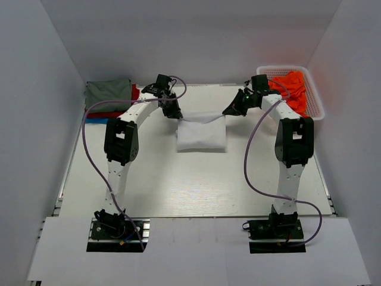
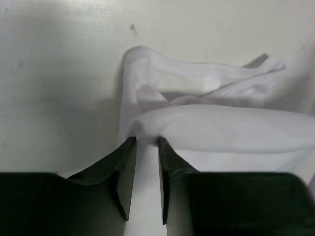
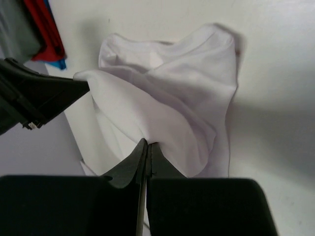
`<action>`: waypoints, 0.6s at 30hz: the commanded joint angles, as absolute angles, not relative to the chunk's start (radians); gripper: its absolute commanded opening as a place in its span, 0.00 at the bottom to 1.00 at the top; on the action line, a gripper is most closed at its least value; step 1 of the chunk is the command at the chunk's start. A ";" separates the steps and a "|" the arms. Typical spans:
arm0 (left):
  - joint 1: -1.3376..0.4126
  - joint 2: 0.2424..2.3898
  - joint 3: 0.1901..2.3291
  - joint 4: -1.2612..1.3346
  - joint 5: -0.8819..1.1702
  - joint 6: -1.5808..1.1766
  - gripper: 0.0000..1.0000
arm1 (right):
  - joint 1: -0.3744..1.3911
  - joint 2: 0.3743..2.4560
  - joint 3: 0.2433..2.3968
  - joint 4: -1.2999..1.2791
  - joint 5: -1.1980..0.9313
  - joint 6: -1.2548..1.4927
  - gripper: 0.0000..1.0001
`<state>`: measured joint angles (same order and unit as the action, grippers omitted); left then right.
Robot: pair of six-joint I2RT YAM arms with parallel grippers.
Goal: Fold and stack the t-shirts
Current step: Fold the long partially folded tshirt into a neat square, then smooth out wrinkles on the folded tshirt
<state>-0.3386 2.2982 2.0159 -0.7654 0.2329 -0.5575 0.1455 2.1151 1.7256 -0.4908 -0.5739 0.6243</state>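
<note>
A white t-shirt lies partly folded in the middle of the table, its far edge lifted. My left gripper is opening at the shirt's far left corner; in the left wrist view white fabric fills the narrow gap between the jaws. My right gripper is shut on the far right corner, its jaws pinched tight on the cloth in the right wrist view. A folded stack at the back left has an olive-grey shirt on top, over red and blue ones.
A white lattice basket at the back right holds a bright orange shirt. White walls close in the table on the left, back and right. The left arm's fingers show in the right wrist view, beside the stack's red edge.
</note>
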 commanded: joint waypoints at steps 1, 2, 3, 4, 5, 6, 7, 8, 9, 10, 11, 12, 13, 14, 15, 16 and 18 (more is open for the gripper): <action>-0.325 2.341 2.115 -0.660 0.252 -0.557 0.40 | 0.130 2.167 1.801 -0.374 -0.482 0.670 0.00; -0.325 2.350 2.124 -0.637 0.252 -0.548 0.99 | 0.127 2.201 1.801 -0.358 -0.473 0.681 0.00; -0.325 2.359 2.134 -0.618 0.252 -0.548 1.00 | 0.124 2.204 1.801 -0.351 -0.468 0.698 0.00; -0.316 2.359 2.134 -0.601 0.273 -0.548 1.00 | 0.126 2.209 1.798 -0.342 -0.462 0.701 0.13; -0.316 2.359 2.144 -0.571 0.273 -0.539 1.00 | 0.127 2.213 1.798 -0.325 -0.413 0.704 0.30; -0.316 2.359 2.145 -0.571 0.282 -0.538 1.00 | 0.127 2.210 1.802 -0.325 -0.397 0.690 0.52; -0.316 2.335 2.160 -0.571 0.282 -0.526 1.00 | 0.127 2.207 1.801 -0.322 -0.385 0.686 0.71; -0.316 2.320 2.160 -0.571 0.282 -0.526 1.00 | 0.129 2.180 1.802 -0.324 -0.356 0.669 0.90; -0.316 2.300 2.160 -0.571 0.266 -0.511 1.00 | 0.130 2.171 1.801 -0.331 -0.342 0.641 0.90; -0.316 2.280 2.125 -0.571 0.265 -0.499 1.00 | 0.132 2.143 1.799 -0.340 -0.313 0.629 0.90; -0.328 2.234 2.106 -0.560 0.265 -0.499 1.00 | 0.132 2.099 1.798 -0.354 -0.290 0.620 0.90; -0.339 2.212 2.089 -0.560 0.253 -0.477 1.00 | 0.136 2.080 1.784 -0.362 -0.275 0.594 0.90; -0.339 2.194 2.070 -0.560 0.253 -0.466 1.00 | 0.140 2.048 1.764 -0.373 -0.273 0.572 0.90; -0.348 2.177 2.059 -0.574 0.253 -0.466 1.00 | 0.146 2.030 1.752 -0.379 -0.270 0.552 0.90; -0.348 2.143 2.045 -0.574 0.271 -0.475 1.00 | 0.150 1.998 1.714 -0.377 -0.284 0.548 0.90; -0.348 2.126 2.002 -0.574 0.300 -0.476 1.00 | 0.155 1.971 1.704 -0.382 -0.304 0.517 0.90; -0.357 2.097 1.948 -0.507 0.368 -0.488 1.00 | 0.167 1.947 1.643 -0.374 -0.400 0.508 0.90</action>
<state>-0.3397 2.2211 2.0006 -0.5816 0.2779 -0.4973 0.1448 2.0399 1.6974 -0.3897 -0.3233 0.5739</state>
